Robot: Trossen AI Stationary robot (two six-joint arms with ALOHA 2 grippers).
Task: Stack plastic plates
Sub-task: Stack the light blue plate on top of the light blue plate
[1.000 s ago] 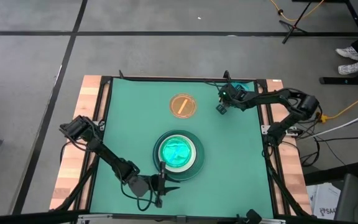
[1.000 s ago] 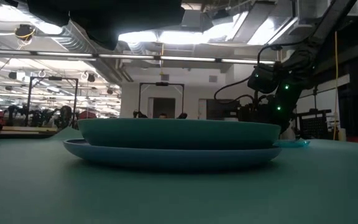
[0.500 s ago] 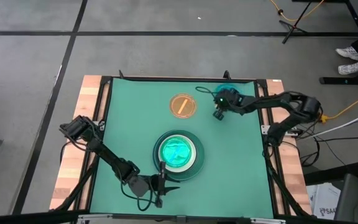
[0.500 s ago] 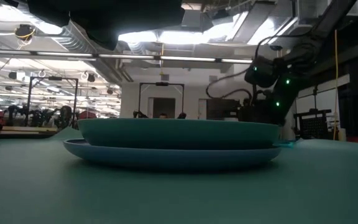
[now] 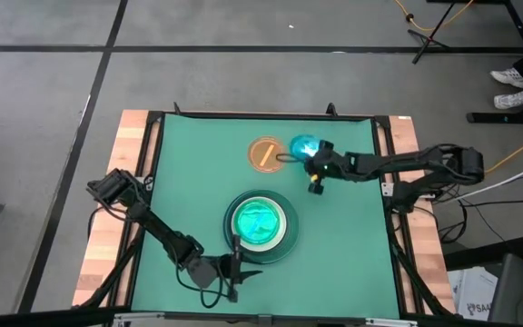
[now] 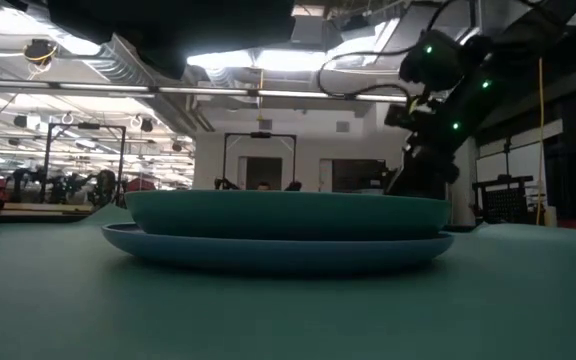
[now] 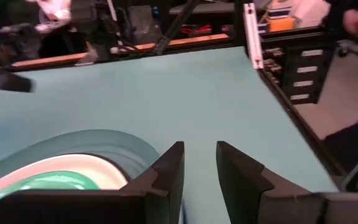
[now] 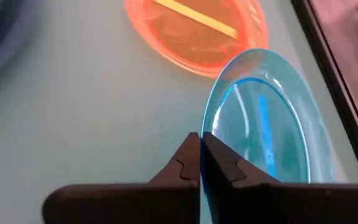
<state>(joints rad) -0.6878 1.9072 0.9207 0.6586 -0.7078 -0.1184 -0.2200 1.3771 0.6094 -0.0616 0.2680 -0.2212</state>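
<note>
Over the last second I have swung the right pincer [image 5: 309,162] away from the far right corner of the counter [image 5: 352,236] and inward, and it now hangs just beside the orange plate [image 5: 267,153], on the side away from the left arm. Its fingers are clamped on the rim of the cyan plate [image 5: 303,146], which has come up off the counter with it and is now tilted up nearly on edge. In the right wrist view the cyan plate [image 8: 266,137] shows its face at a slant, its rim between the closed fingers, with the orange plate [image 8: 197,31] lying flat just past it.

To my mind this means the pickup is done and the carry has begun. The stack [image 5: 260,223] lies nearer me than the orange plate, well apart from it, and I judge it the next stop.

The cyan plate is thin, glossy and see-through, with a raised rim. The orange one is the same kind, carrying a bright yellow stripe. The stack is round and shallow, a dark wide plate lowest and a glowing green one on top.

The left pincer [image 7: 194,171] waits beside the stack on my side, fingers slightly apart and holding nothing.
</note>
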